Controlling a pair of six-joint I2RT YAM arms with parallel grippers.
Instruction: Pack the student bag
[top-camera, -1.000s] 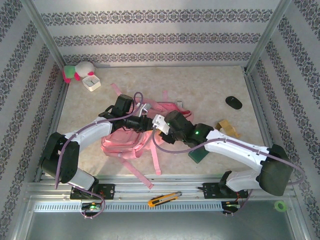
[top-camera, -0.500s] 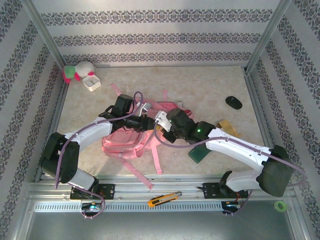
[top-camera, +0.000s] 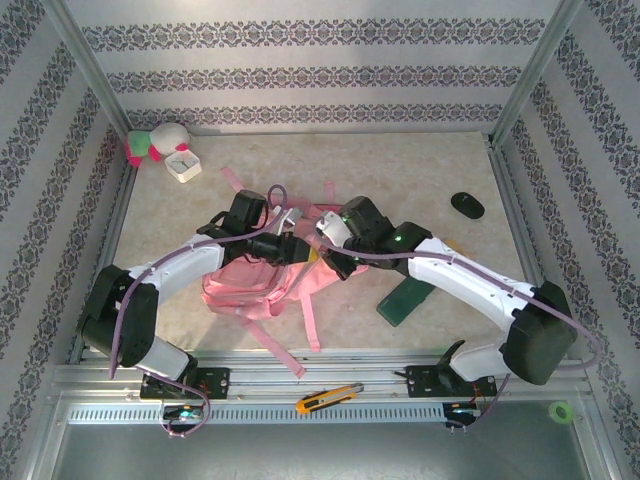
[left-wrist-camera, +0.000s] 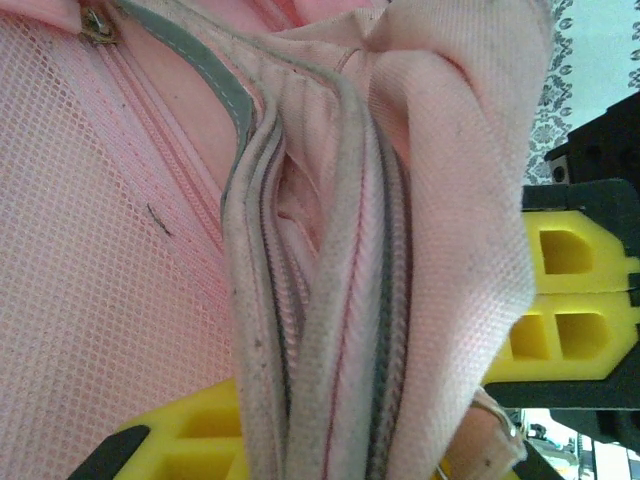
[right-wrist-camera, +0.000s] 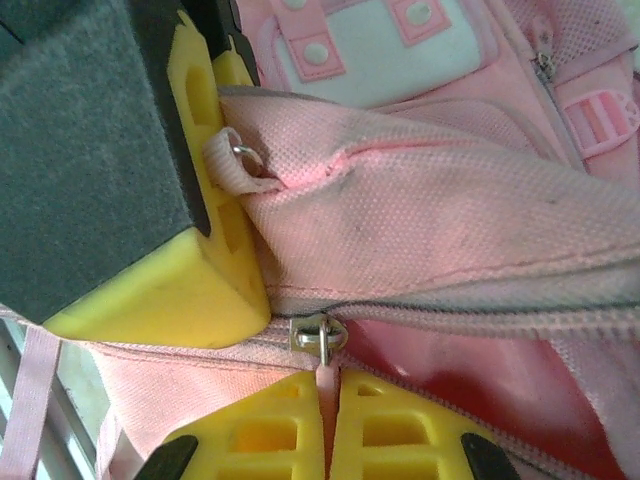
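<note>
My left pincer (left-wrist-camera: 380, 370) clamps the student bag (top-camera: 245, 285) by its rim (as anchor). My right pincer (right-wrist-camera: 325, 425), pressed together on the zip pull (right-wrist-camera: 322, 338), looks ready to unzip.

On the table (top-camera: 420, 170), the student bag (top-camera: 240, 290) lies central, the plush toy (top-camera: 160, 140) far-left behind it.

In the far left corner a pink-and-white plush toy (top-camera: 155, 143) sits by the wall, a small white box (top-camera: 183, 163) just beside it. Over on the right a black oval thing (top-camera: 467, 205) lies alone. A dark green block (top-camera: 402, 302) sits nearer the front, and an orange utility knife (top-camera: 328, 398) rests on the metal rail (top-camera: 260, 380).
</note>
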